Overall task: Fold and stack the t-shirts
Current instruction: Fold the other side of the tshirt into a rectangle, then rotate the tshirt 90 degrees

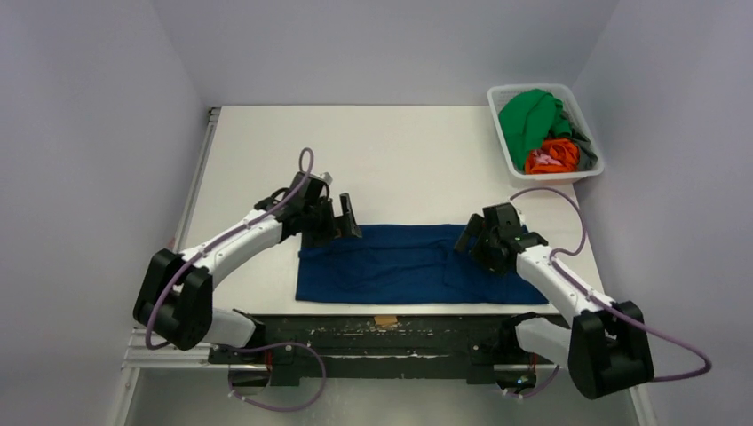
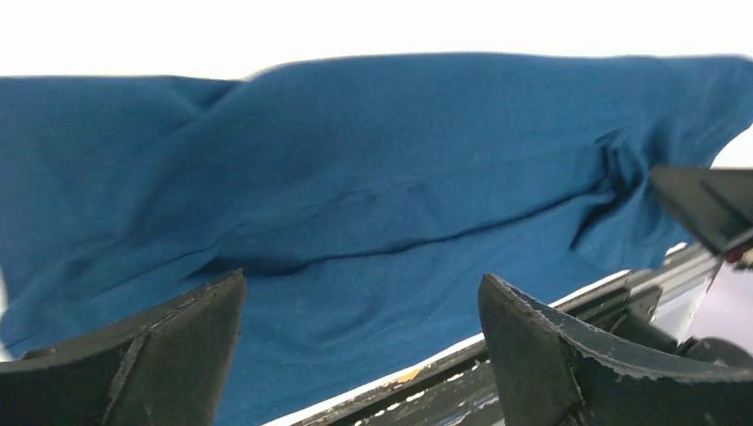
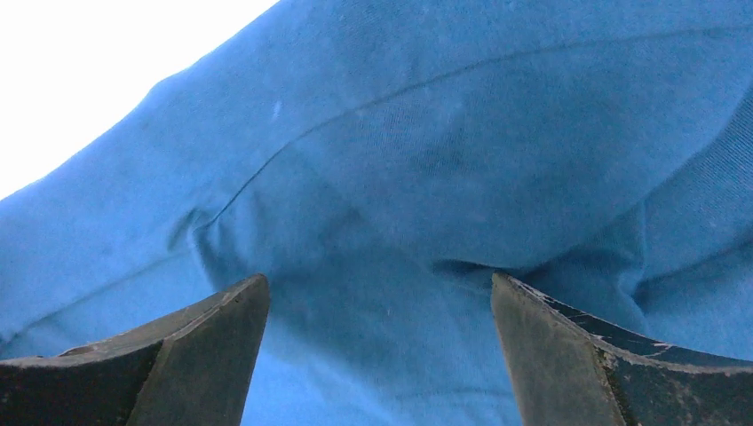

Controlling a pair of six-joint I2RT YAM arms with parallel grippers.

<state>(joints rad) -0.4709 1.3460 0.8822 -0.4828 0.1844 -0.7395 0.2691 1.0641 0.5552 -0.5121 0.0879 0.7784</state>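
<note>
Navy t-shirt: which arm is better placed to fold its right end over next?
Probably the right arm: its jaws stand open just over the right end of the navy t-shirt, whereas the left arm has its open jaws at the far left corner.

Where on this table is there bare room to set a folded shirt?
Free: bare table between the far edge of the navy shirt and the back wall, left of the basket. Crowded: the near half, with the shirt, the left end effector and right end effector at its ends, and the left arm beside it.
</note>
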